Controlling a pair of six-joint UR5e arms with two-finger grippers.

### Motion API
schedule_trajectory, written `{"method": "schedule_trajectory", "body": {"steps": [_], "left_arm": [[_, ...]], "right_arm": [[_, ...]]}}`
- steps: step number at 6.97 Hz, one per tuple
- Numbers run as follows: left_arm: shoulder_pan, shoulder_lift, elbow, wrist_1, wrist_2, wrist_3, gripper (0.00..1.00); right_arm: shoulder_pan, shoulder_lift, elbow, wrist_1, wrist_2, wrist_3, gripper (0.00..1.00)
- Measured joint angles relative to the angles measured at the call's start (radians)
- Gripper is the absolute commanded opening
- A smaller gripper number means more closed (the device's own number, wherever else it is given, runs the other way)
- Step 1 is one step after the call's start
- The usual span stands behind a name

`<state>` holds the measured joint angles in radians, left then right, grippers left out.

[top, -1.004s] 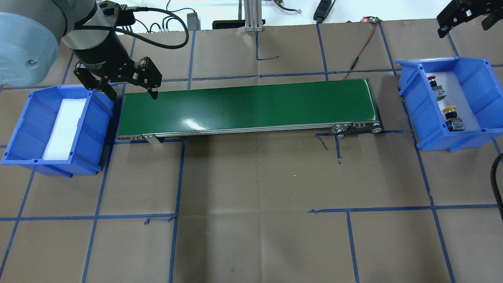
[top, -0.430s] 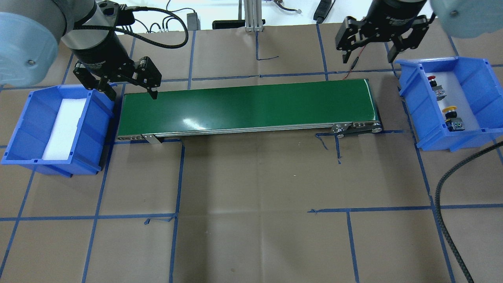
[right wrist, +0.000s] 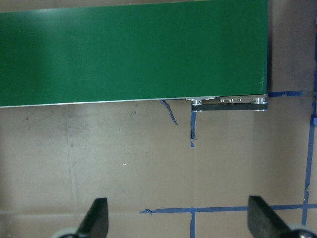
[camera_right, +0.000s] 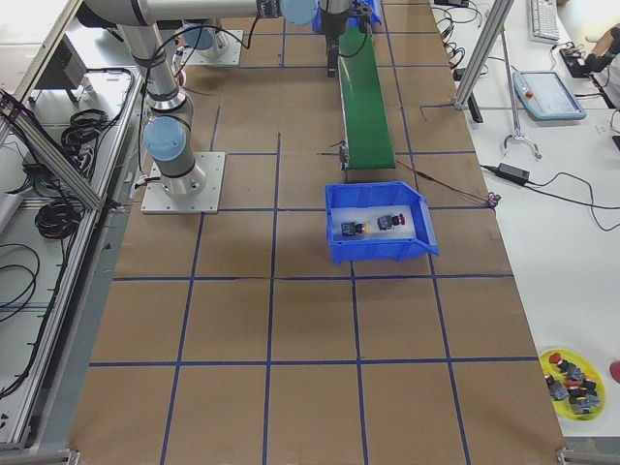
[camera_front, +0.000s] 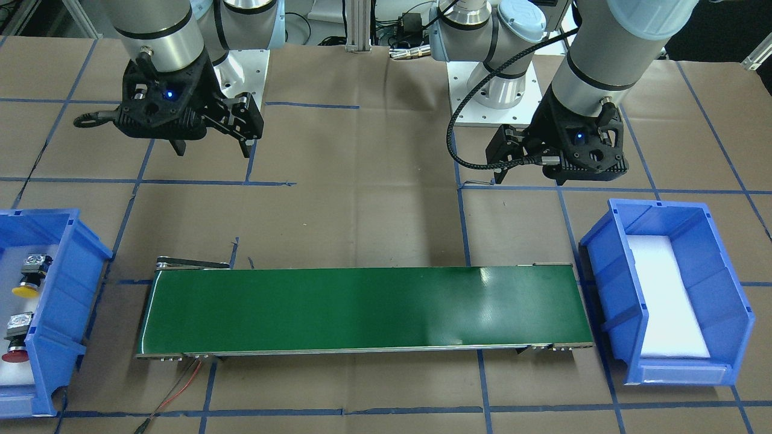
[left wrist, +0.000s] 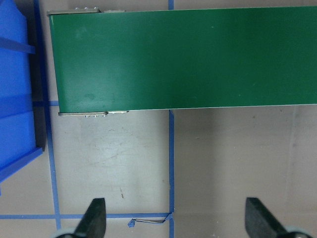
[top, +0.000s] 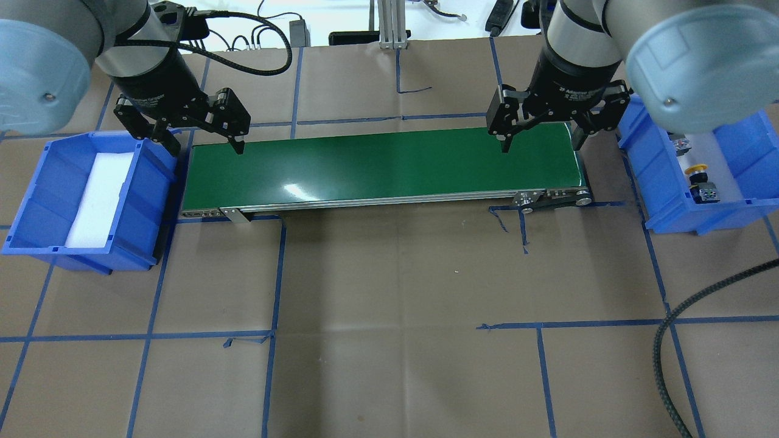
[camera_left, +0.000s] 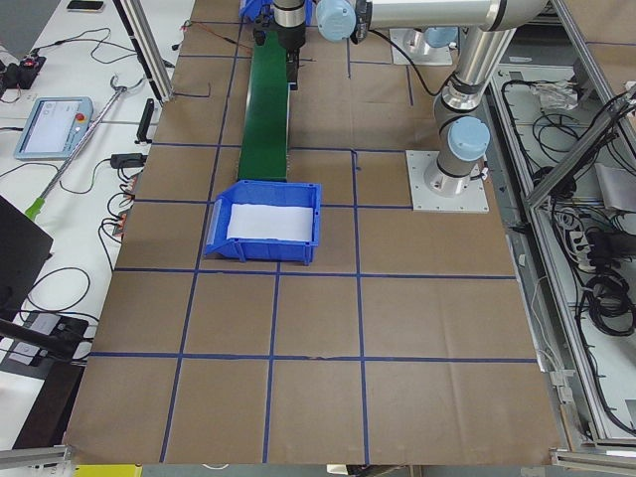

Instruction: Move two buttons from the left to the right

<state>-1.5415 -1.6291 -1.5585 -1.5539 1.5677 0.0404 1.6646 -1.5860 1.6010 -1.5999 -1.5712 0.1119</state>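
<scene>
Left claw (top: 206,143), right claw (top: 540,143) both released, empty. Lettering above right claw unreadable. Yellow-capped button (camera_front: 30,278), red-capped button (camera_front: 16,339), grey rears, lie in blue bin (camera_front: 65,288) beside right claw.

Overhead and front views opposed, wrist cameras downward, all share conveyor (top: 377,167)

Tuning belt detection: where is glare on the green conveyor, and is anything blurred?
Overhead exterior: bright glare patch on the conveyor belt near the view's left; the right arm's pale joint cap looks soft. Exterior front-facing: fainter sheen towards the view's right. Wrist views: belt evenly lit.
</scene>
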Motion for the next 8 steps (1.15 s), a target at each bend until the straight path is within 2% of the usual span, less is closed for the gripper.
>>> {"method": "schedule_trajectory", "body": {"steps": [2,8], "left_arm": [[0.0,0.0,0.0,0.0,0.0,0.0,1.0],[0.0,0.0,0.0,0.0,0.0,-0.001,1.0]], "right_arm": [[-0.009,-0.037,0.02,0.001,0.004,-0.004,1.0],[-0.007,-0.044,0.019,0.003,0.013,-0.009,1.0]]}}
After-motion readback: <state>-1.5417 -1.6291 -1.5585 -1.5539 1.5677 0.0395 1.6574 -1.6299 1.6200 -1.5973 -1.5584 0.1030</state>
